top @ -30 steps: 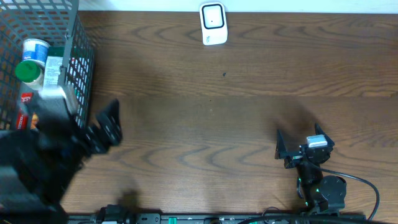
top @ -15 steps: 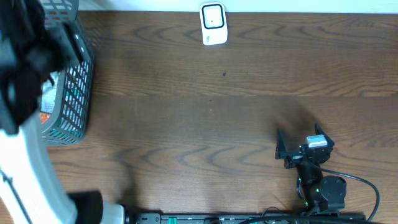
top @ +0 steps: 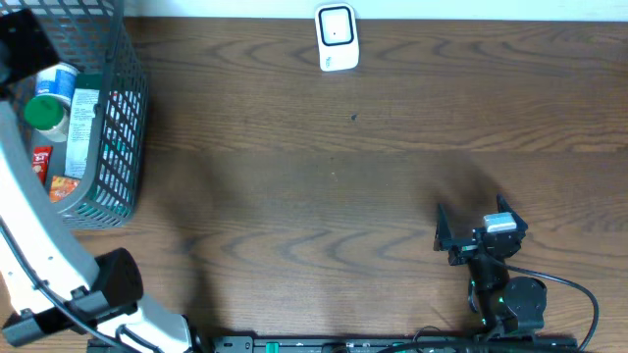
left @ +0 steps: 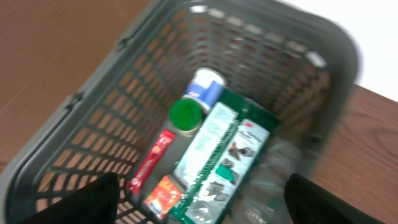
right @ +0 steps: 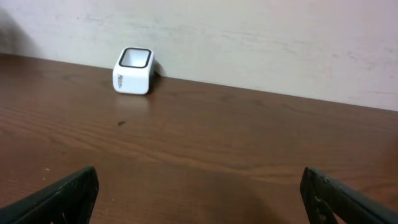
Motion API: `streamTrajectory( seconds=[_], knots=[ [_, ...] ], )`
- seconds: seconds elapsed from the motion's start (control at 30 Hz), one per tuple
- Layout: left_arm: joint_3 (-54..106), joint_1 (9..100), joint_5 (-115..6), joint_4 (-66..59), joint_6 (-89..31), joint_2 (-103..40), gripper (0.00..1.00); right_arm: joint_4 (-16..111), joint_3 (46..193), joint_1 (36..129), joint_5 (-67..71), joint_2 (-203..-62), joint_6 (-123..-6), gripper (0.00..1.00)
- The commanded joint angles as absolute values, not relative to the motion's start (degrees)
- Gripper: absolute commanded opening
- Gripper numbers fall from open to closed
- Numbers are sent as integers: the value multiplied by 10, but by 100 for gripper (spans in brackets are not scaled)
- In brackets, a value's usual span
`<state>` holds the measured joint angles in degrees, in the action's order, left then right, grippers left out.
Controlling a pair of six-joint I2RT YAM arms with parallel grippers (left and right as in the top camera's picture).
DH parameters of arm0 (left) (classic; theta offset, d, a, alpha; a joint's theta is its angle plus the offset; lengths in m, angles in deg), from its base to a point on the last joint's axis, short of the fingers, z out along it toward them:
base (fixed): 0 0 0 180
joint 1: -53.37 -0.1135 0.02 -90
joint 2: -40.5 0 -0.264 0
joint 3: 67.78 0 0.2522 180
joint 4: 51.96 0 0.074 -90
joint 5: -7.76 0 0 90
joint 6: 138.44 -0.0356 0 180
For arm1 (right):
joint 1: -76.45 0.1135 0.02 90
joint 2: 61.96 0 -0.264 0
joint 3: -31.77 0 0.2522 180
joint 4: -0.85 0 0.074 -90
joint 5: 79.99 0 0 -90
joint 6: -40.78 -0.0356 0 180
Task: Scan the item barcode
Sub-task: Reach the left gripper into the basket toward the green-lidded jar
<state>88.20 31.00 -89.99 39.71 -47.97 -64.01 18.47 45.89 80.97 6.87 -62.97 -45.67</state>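
Basically the left hand (left: 214,202), fingers wide apart, hangs right over the basket (left: 87,115), with the long green packet (left: 205,149) pointing roughly away from it.

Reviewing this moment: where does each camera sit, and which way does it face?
Overhead: above the table, looking straight down; shows the left arm by the basket and the open right gripper.
Left wrist: above the basket, looking down into it; the open left gripper shows as fingertips at the bottom corners.
Right wrist: low over the table, facing the scanner and wall; fingertips at the bottom corners.
Shared: overhead and left wrist show the basket; overhead and right wrist, the scanner.
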Motion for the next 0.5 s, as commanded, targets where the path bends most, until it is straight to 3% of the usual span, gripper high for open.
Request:
streamTrajectory(
  seconds=[0.0,0.47],
  knots=[
    [876,264,-901,397,-440,-692,86,187,458,805,70,-627,-459,99],
    [876,224,-870,355,-406,-851,86,187,458,805,70,-627,-460,99]
  ],
)
